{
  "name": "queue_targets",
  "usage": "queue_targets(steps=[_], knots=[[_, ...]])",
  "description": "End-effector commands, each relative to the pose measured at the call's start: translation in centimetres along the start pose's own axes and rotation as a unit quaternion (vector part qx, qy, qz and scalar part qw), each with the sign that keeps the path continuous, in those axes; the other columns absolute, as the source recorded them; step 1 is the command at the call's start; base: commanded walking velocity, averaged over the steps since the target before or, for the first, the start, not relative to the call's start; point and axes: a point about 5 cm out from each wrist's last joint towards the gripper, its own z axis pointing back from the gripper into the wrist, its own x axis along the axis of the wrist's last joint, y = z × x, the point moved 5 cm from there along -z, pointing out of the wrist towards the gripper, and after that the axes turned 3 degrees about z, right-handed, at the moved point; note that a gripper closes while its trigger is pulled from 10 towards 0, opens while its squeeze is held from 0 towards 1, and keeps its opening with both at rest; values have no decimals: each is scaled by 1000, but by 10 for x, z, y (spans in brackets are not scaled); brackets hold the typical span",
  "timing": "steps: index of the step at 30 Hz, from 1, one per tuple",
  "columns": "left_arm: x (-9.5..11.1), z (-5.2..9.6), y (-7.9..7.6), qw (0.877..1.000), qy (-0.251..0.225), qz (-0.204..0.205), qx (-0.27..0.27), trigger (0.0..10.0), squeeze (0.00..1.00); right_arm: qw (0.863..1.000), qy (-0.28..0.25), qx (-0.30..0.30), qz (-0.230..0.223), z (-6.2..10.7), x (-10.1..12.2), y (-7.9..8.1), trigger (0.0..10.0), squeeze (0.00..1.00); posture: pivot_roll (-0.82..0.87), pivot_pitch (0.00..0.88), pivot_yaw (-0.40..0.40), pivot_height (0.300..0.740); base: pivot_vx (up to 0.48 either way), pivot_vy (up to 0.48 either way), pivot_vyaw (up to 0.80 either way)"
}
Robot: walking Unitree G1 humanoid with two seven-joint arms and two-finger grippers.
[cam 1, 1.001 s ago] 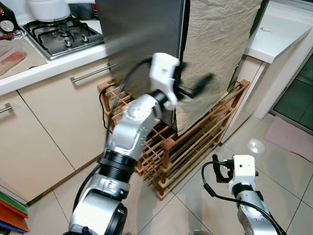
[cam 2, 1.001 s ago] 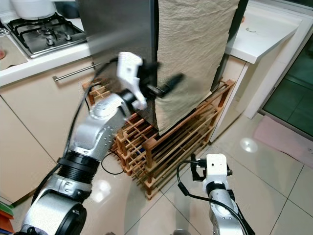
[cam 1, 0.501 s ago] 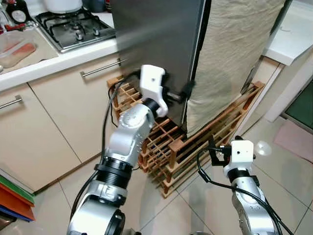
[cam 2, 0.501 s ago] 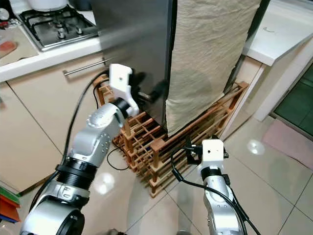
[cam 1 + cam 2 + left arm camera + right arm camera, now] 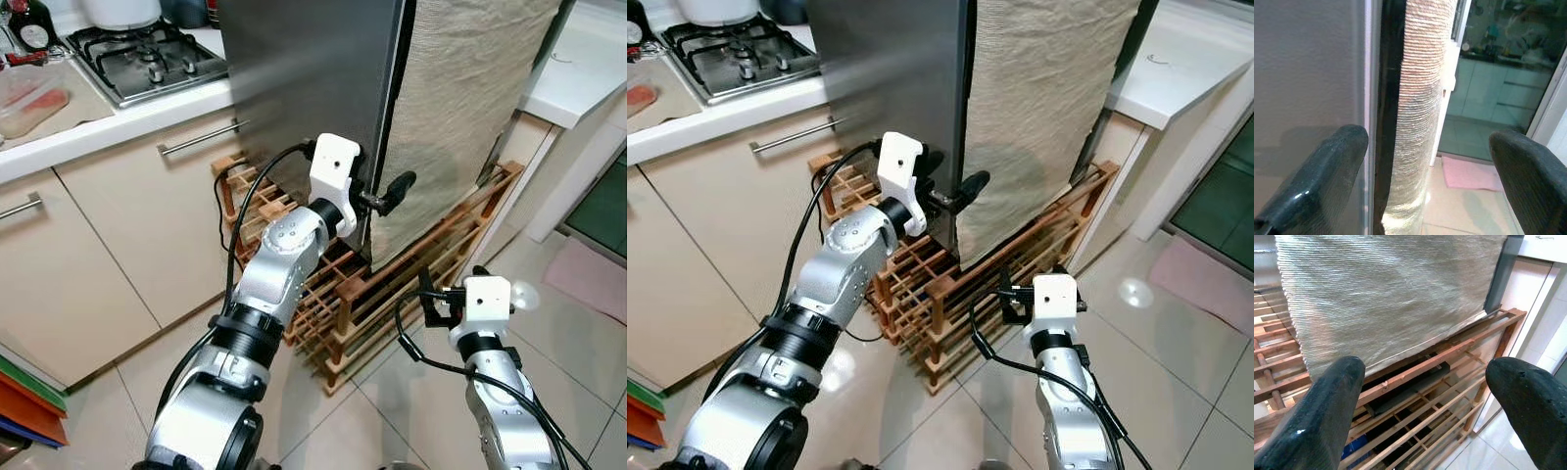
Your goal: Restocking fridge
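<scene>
Left gripper [image 5: 384, 196] spread wide at the fridge [image 5: 313, 88] door edge, one finger either side of the seam, likely to pry it open. Cloth [image 5: 460, 108] hangs just beyond. Right gripper [image 5: 1422, 396] low, wide, empty, facing the rack [image 5: 411, 274].

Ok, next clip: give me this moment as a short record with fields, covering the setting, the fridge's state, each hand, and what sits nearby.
setting: kitchen, tiled floor
fridge: grey, door shut, standing on a wooden rack
cloth: beige, hanging down the fridge's side
left hand: open, raised at the fridge's front corner, beside the cloth edge
right hand: open, low, pointing toward the rack, holding nothing
nearby: gas hob on the counter to the robot's left; pink mat on the floor to its right
</scene>
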Motion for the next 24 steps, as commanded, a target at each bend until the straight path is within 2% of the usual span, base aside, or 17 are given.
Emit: queue_targets(steps=[1,9,12,13,17,21,22,23,24], knots=[[4,-4,-1,1000,-2,-8,-6,10000,0,1000,-5,-4,3,1,4,-1,10000,0,-167,0,45,740,0,0,0],[7,-9,3,1000,-1,-12,-11,10000,0,1000,-4,-8,3,3,5,-2,10000,0,-175,0,50,740,0,0,0],[7,-17,0,1000,6,-22,-13,10000,0,1000,-5,-8,3,3,7,-2,10000,0,-181,0,55,740,0,0,0],[8,-23,-5,999,11,-25,-21,10000,0,1000,-6,-8,4,3,9,-2,10000,0,-184,0,56,740,0,0,0],[9,-30,-15,999,15,-19,-32,10000,0,1000,-6,-9,5,4,9,-3,10000,0,-189,3,60,740,0,0,0],[4,-40,-39,998,32,1,-60,10000,0,1000,-3,-10,5,7,9,-3,10000,0,-199,7,62,740,0,0,0],[4,-40,-39,998,32,1,-60,10000,0,1000,-3,-10,5,7,9,-3,10000,0,-199,7,62,740,0,0,0],[3,-43,-53,996,33,8,-84,10000,0,1000,-3,-10,6,7,9,-4,10000,0,-200,8,61,740,0,0,0],[3,-44,-56,995,33,8,-90,10000,0,1000,-2,-10,5,7,9,-4,10000,0,-201,9,61,740,0,0,0]])
